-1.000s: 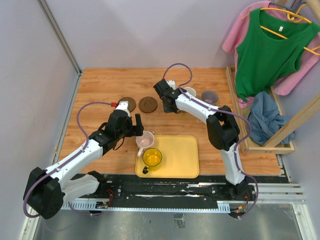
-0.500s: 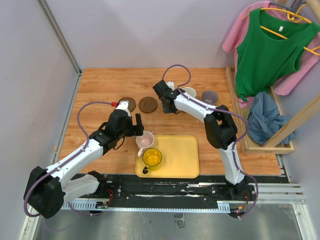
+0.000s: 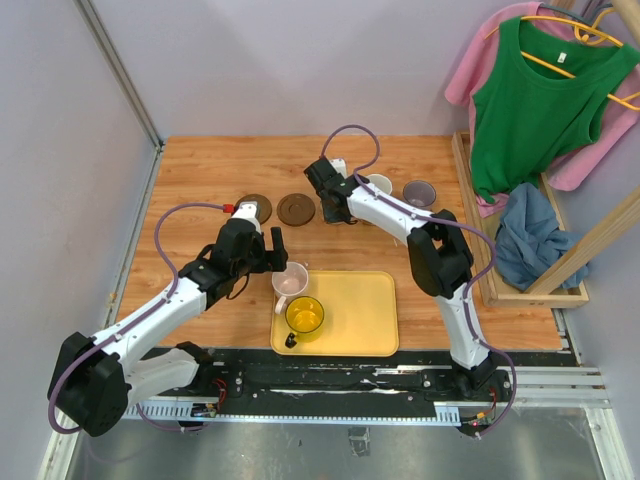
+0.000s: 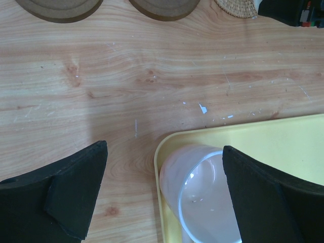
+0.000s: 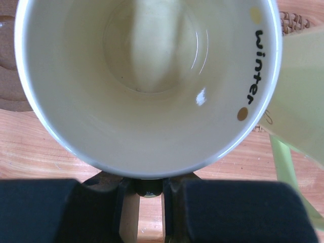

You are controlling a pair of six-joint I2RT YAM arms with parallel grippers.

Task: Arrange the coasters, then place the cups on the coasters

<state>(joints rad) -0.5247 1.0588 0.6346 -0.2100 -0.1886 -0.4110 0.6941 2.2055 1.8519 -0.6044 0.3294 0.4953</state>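
Note:
My right gripper (image 5: 149, 202) is shut on the handle of the cream cup (image 5: 147, 81), which fills the right wrist view, lettered "winter". Under it show a dark brown coaster (image 5: 7, 55) on the left and a tan woven coaster (image 5: 298, 21) on the right. A pale whitish-green cup (image 5: 304, 101) stands just to its right. From above, my right gripper (image 3: 327, 190) hangs at the back middle, near two dark coasters (image 3: 255, 208) (image 3: 296, 209). My left gripper (image 4: 164, 200) is open, its fingers close to the pink cup (image 4: 202, 197) on the yellow tray's (image 4: 283, 136) corner. A yellow cup (image 3: 304, 315) stands on the tray.
A grey-purple cup (image 3: 419, 192) stands beside the whitish cup (image 3: 378, 184) at the back right. A wooden rack (image 3: 470, 200) with hanging green and pink garments (image 3: 540, 100) and a blue cloth (image 3: 530, 235) borders the right side. Walls close the left and back.
My right gripper has shifted slightly left and toward the back with the cream cup. The left arm and the pink cup have not moved.

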